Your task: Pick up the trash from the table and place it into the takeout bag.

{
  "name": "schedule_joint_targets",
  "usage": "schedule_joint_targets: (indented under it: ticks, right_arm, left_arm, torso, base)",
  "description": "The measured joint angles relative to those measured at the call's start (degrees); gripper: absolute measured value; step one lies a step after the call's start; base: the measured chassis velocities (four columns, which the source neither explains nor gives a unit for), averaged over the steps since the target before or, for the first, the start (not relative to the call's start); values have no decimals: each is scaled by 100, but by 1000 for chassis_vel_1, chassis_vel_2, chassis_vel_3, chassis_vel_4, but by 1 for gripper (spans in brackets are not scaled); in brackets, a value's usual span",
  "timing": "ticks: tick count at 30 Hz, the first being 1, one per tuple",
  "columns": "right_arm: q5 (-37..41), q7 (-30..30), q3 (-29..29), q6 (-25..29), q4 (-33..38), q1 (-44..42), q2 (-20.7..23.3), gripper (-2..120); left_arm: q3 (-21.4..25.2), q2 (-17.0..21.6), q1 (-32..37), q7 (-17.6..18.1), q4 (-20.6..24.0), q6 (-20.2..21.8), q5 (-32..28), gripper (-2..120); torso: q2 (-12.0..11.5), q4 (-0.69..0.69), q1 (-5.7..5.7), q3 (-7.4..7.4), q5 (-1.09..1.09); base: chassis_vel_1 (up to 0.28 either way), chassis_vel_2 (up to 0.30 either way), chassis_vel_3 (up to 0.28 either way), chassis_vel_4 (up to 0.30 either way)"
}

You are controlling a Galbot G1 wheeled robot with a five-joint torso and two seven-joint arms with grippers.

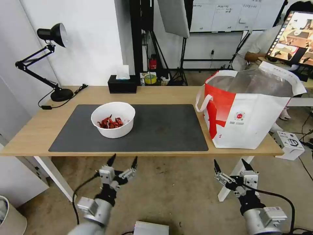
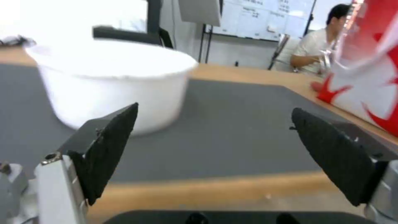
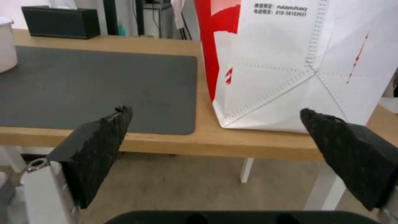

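On the dark grey mat [image 1: 156,130] of the light-wood table [image 1: 36,127] stands a white bowl of red shells [image 1: 112,119], the trash I can see; its side is close up in the left wrist view [image 2: 112,84]. The takeout bag [image 1: 247,107], white with red panels and foil lining, stands open at the table's right end [image 3: 290,62]. My left gripper [image 1: 123,161] hangs open in front of the table's near edge, below the bowl. My right gripper [image 1: 230,165] is open too, below the bag, nothing between its fingers.
A black tissue box [image 1: 122,84] sits at the table's back edge, a black desk lamp [image 1: 49,62] at the back left. A white device [image 1: 288,143] lies by the table's right end. White table legs [image 1: 55,176] stand near both arms. Bare floor lies below.
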State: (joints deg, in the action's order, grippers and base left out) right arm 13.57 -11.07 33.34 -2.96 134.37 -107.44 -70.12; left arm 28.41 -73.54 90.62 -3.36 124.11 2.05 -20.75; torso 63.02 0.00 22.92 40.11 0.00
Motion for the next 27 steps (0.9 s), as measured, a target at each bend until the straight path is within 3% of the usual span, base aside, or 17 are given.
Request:
schedule_joint_targets:
  ticks: [2, 3, 9, 13, 16, 21, 23, 25, 27]
  right_arm:
    - [1, 0, 1, 0, -1, -1, 1, 100]
    - [1, 0, 1, 0, -1, -1, 1, 100]
    - [3, 0, 1, 0, -1, 0, 1, 100]
    - [3, 0, 1, 0, -1, 1, 1, 100]
    - [5, -1, 1, 0, -1, 0, 2, 100]
    - [6, -2, 2, 0, -1, 1, 1, 100]
    - [8, -2, 2, 0, -1, 1, 1, 100]
    - [8, -2, 2, 0, -1, 1, 2, 100]
    - [8, -2, 2, -1, -1, 1, 2, 100]
  left_arm:
    - [165, 501, -372, 133, -70, 225, -376, 100]
    - [165, 501, -372, 133, -70, 225, -376, 100]
    - [297, 1662, -1367, 388, -551, 571, -1284, 100]
    - [207, 1988, -1728, 418, -746, 646, -1530, 100]
    - [-224, 2545, -2663, 497, -1251, 786, -2014, 100]
    - [-734, 2890, -3531, 502, -1902, 906, -2270, 100]
    - [-1267, 3082, -4267, 493, -2473, 996, -2423, 100]
    - [-1435, 3131, -4501, 466, -2637, 1048, -2484, 100]
    - [-1924, 3267, -5187, 396, -3091, 1337, -2662, 100]
  torso:
    - [0, 0, 0, 0, -1]
    - [0, 0, 0, 0, -1]
    - [0, 1, 0, 0, -2]
    - [0, 2, 0, 0, -2]
    - [0, 0, 0, 0, -1]
    - [0, 0, 1, 0, 0]
    - [-1, 0, 1, 0, -2]
    - [0, 0, 1, 0, -2]
    - [-1, 0, 1, 0, -1]
  base:
    - [0, 0, 0, 0]
    - [0, 0, 0, 0]
    - [0, 0, 0, 0]
    - [0, 0, 0, 0]
    - [0, 0, 0, 0]
    - [0, 0, 0, 0]
    - [0, 0, 0, 0]
    - [0, 0, 0, 0]
    - [0, 0, 0, 0]
